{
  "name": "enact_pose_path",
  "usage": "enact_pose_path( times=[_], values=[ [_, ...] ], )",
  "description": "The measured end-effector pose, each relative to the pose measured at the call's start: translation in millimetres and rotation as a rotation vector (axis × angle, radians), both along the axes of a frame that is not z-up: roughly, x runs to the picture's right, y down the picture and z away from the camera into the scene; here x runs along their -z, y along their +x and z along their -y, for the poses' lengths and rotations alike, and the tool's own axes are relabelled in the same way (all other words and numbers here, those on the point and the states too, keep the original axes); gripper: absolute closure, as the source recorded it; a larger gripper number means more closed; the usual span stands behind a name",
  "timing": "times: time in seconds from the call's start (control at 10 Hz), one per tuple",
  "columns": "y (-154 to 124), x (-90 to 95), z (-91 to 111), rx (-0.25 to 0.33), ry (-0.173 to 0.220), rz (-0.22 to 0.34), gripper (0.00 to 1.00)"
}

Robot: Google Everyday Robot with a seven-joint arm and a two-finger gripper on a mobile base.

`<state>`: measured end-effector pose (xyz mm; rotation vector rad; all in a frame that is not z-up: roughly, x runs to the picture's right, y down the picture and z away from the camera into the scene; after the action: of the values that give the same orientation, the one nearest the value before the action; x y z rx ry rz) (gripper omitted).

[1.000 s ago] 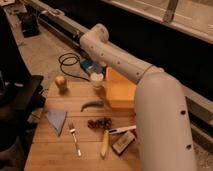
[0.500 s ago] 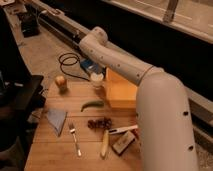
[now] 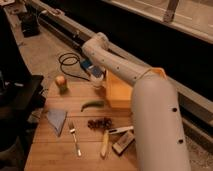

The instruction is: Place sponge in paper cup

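Note:
The light-blue sponge [image 3: 95, 72] is at the tip of my gripper [image 3: 93, 70], right over the mouth of the small white paper cup [image 3: 98, 84]. The cup stands upright at the back of the wooden table [image 3: 50, 155], just left of the yellow bin [image 3: 122, 92]. My white arm reaches in from the lower right, bends at the elbow above the cup, and points down at it. The gripper looks shut on the sponge, which touches or nearly touches the cup's rim. The inside of the cup is hidden.
On the table are an apple [image 3: 61, 82], a green pepper [image 3: 92, 104], a grey-blue folded cloth [image 3: 56, 119], a fork [image 3: 74, 137], a dark red cluster [image 3: 99, 122], a yellow-handled utensil [image 3: 105, 142] and a dark block [image 3: 123, 143]. A black cable [image 3: 70, 62] lies on the floor behind.
The arm has moved down a little. The gripper with the sponge stays over the paper cup, now lower.

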<state>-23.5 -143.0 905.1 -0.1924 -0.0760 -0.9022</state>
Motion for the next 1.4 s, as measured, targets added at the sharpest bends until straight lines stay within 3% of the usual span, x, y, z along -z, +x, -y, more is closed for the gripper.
enact_pose_path(
  times=[0.3, 1.0, 1.1, 1.4],
  values=[
    [5, -12.2, 1, 0.001, -0.007, -0.039, 0.97],
    [13, -29.5, -10, 0.006, -0.058, -0.088, 0.31],
    [13, -29.7, -10, 0.006, -0.061, -0.089, 0.27],
    [13, -29.3, -12, 0.007, -0.067, -0.088, 0.26]
  ],
)
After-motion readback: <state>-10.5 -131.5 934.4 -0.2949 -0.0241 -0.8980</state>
